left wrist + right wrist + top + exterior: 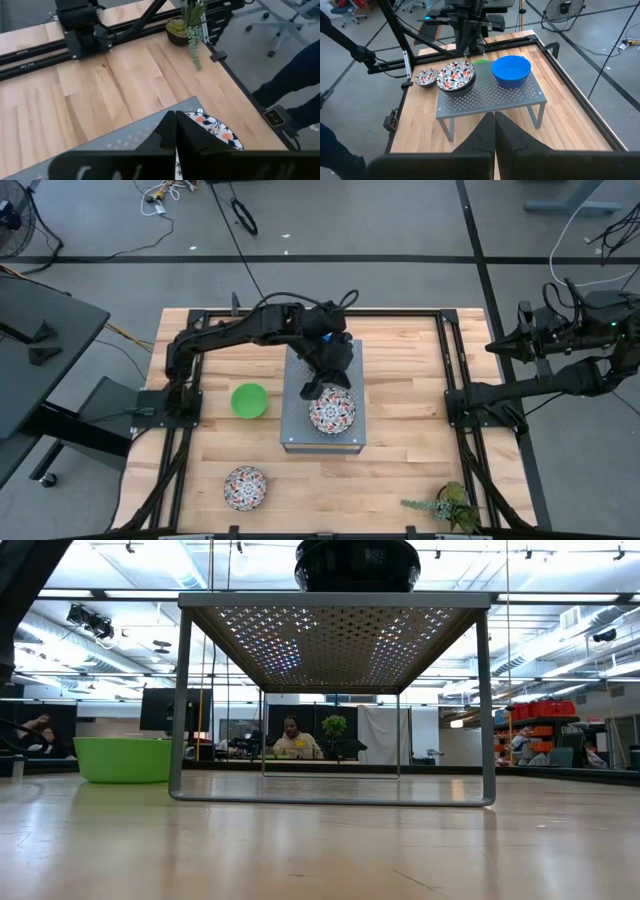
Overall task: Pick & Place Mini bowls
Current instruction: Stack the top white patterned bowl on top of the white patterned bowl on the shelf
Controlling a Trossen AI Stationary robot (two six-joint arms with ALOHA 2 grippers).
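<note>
A floral bowl (pixel 332 412) sits on the grey perforated box (pixel 295 430). In the right wrist view this floral bowl (pixel 457 74) is nested in a dark bowl (pixel 459 90), beside a bright blue bowl (pixel 511 70) that also stands on the box. The green bowl (pixel 249 400) and a second floral bowl (pixel 245 488) rest on the table. My left gripper (pixel 310 388) is shut, just above the far left rim of the floral bowl (pixel 217 129) on the box. My right gripper (pixel 495 120) is shut and waits beyond the table's right edge. My left gripper comes from above, slanting down at the floral bowl's rim (pixel 200 120) on the box. Its own fingers (pixel 167 132) hide the spot, so I cannot tell whether they touch the rim.
A small potted plant (pixel 445 505) stands at the table's near right corner. Black rails (pixel 450 380) frame the table. The low view shows the box (pixel 335 635) on thin legs, the green bowl (pixel 125 758) to its left, and people far behind.
</note>
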